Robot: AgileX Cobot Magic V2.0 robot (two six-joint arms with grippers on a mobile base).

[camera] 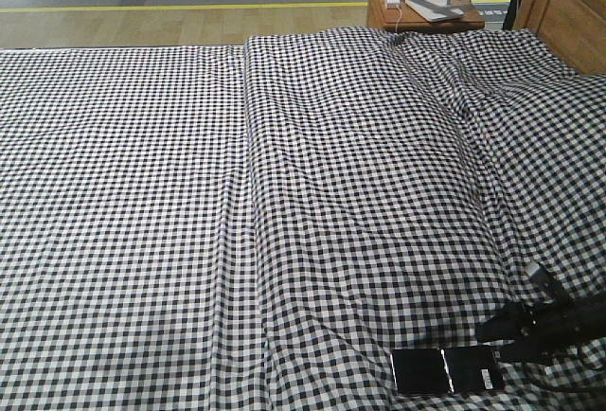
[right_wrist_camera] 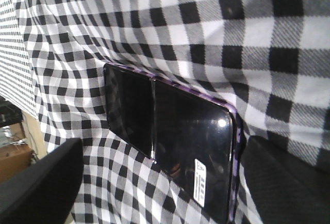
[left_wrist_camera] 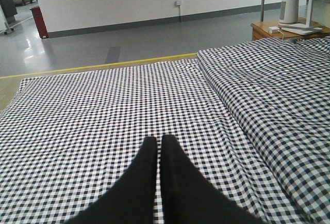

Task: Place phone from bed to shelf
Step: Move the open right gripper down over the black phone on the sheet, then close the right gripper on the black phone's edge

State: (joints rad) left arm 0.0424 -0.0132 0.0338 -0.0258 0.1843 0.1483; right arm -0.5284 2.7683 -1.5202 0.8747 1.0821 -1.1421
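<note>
One phone (camera: 445, 370) lies flat, screen down, on the bed (camera: 237, 193), close to the edge nearest the robot and toward the headboard (camera: 568, 8) end. It is glossy black, with a single hinge line across its middle and one small white sticker (right_wrist_camera: 200, 180) near one short end. The checked sheet is rumpled around it.

There are two hands. The right hand (camera: 494, 343) sits low over the sheet at the phone's sticker end, its two black fingers (right_wrist_camera: 41, 182) spread apart. In the right wrist view one finger is on each side of the phone; the one by the sticker end is just beside the phone's edge, though I cannot tell whether it touches. The left hand (left_wrist_camera: 157, 141) hovers over a flatter stretch of the sheet, its two fingers pressed together with only a sliver of a gap and nothing between them.

Past the bed's far corner stands one small brown side table (camera: 379, 13), carrying one white plug block (camera: 391, 1) and one white cylinder (left_wrist_camera: 290, 10).
</note>
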